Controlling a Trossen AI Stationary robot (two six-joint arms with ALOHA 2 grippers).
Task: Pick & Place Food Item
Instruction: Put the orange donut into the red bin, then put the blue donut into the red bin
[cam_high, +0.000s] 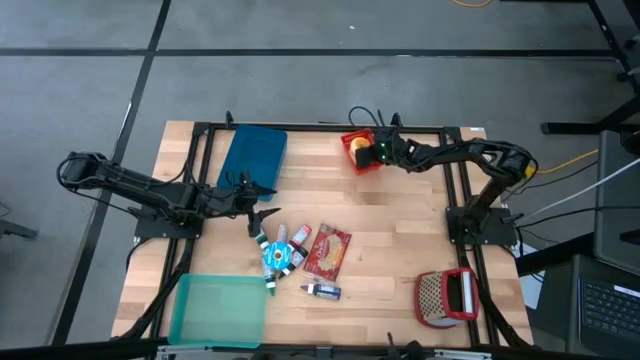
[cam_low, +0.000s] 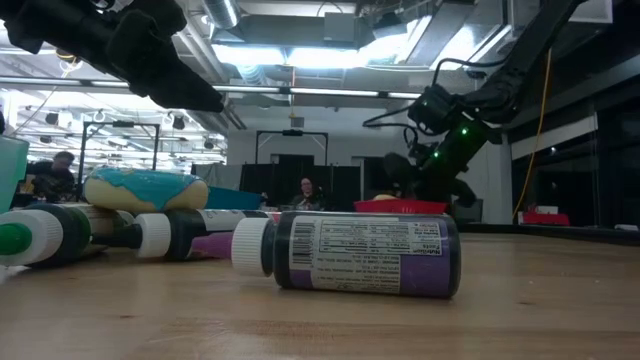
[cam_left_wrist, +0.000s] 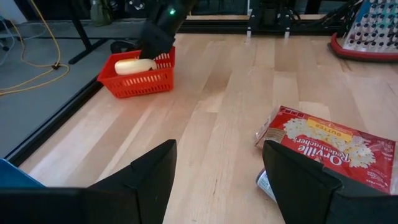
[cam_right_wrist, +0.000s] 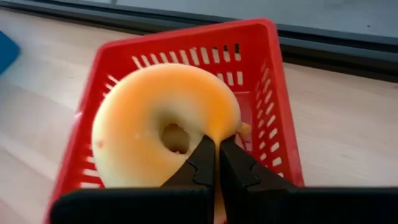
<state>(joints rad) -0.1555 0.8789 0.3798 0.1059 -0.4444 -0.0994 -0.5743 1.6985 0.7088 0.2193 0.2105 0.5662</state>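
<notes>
The right gripper (cam_right_wrist: 216, 163), jaws pinched closed on the rim of a plain bagel (cam_right_wrist: 165, 124), hangs over the red basket (cam_high: 358, 152) near the tabletop's (cam_high: 400, 215) twelve o'clock edge, the bagel lying inside the basket. The left gripper (cam_high: 262, 215) waits at about nine o'clock, jaws open and empty, just above a popcorn packet (cam_high: 327, 252) and small bottles (cam_high: 323, 291).

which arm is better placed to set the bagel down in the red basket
Right. Its claw is shut on the bagel directly over the red basket; the left claw hangs open over the table's middle.
</notes>
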